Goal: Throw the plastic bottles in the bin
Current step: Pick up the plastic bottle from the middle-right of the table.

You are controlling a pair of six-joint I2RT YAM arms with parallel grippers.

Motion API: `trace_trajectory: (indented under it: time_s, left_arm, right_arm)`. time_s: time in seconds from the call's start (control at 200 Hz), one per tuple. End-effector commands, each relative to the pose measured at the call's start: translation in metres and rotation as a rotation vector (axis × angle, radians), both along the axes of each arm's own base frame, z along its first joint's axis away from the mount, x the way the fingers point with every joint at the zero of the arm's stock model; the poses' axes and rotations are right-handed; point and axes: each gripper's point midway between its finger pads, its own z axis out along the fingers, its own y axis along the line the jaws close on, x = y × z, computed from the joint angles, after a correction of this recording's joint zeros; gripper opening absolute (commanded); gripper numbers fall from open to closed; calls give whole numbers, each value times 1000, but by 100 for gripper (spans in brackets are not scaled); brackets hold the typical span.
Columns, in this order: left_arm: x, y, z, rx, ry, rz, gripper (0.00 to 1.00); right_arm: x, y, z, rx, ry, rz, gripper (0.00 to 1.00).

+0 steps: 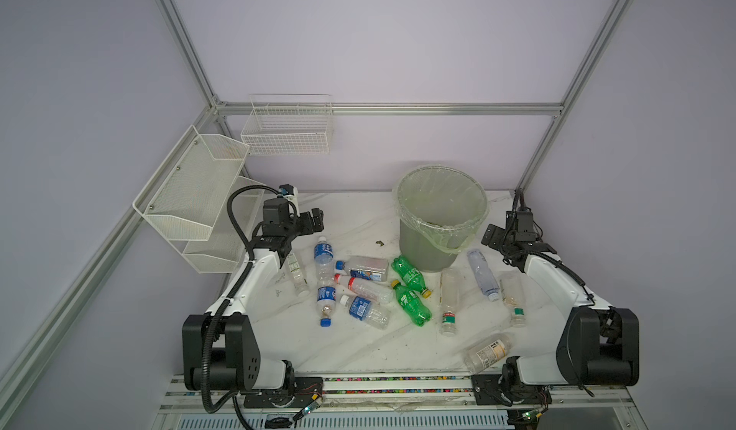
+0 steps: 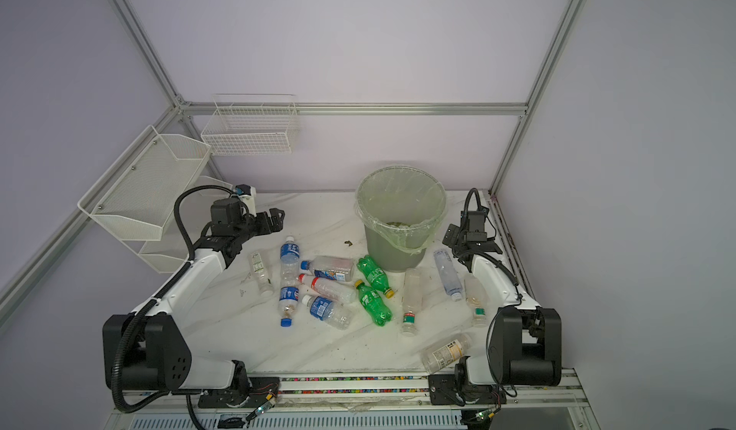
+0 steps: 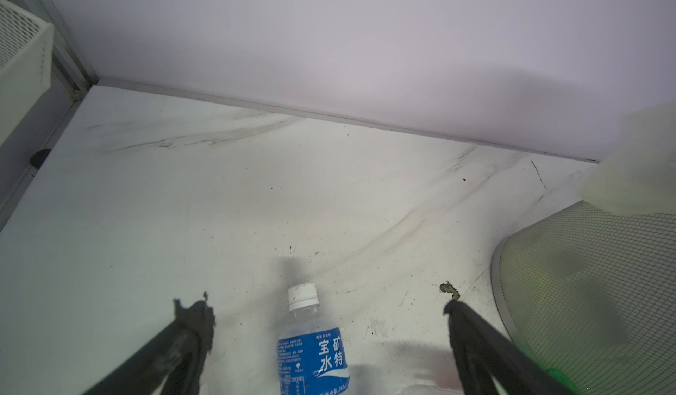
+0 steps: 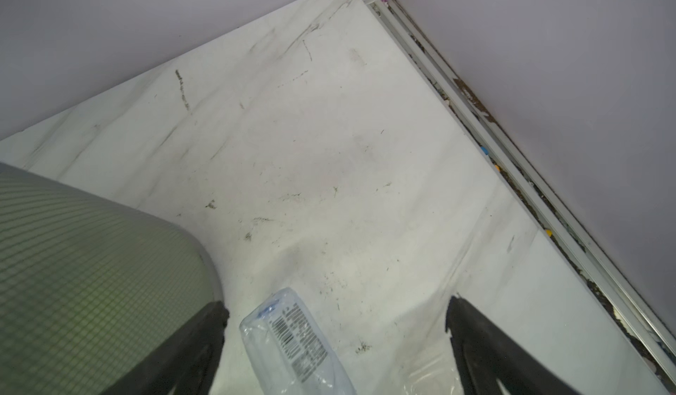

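The left gripper is gaping wide above a blue-labelled bottle at lower centre. The right gripper is gaping likewise, and both are apparently holding nothing.

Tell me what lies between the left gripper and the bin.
Only a small brown scrap on otherwise bare tabletop, between the left gripper and the bin; both top views show it.

The white, grey-veined surface is scuffed and speckled. The bin stands upright toward the back. Before it the bottles lie on their sides: a close cluster left of centre, two green ones side by side, and others spread rightward. A small dark scrap, perhaps dirt, lies near the bin.
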Motion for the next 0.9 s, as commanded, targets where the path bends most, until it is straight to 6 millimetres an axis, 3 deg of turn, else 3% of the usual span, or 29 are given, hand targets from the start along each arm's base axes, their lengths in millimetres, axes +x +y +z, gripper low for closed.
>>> trace_trajectory:
  time_s: [0.0,0.13,0.22,0.35,0.575,0.725,0.895]
  left_arm:
    - [6,-3,31,-21,-31,-8,100]
    - [0,-1,22,-42,-34,16,100]
    - [0,-8,26,-80,-32,-5,100]
    - [0,-11,28,-115,-32,-7,100]
    - [-1,-13,28,-138,-19,-5,100]
    - [-3,-12,23,-148,-5,6,100]
    - [-3,-16,27,-161,-9,-19,100]
  right_arm:
    - [-24,18,-7,47,78,97,97]
    - [-39,23,-19,88,130,95,93]
    - [-40,27,-20,95,136,114,89]
    - [-45,31,-42,115,227,114,87]
    - [-53,44,-59,124,252,120,85]
    - [-53,56,-76,104,297,141,85]
    - [-46,53,-89,77,336,136,85]
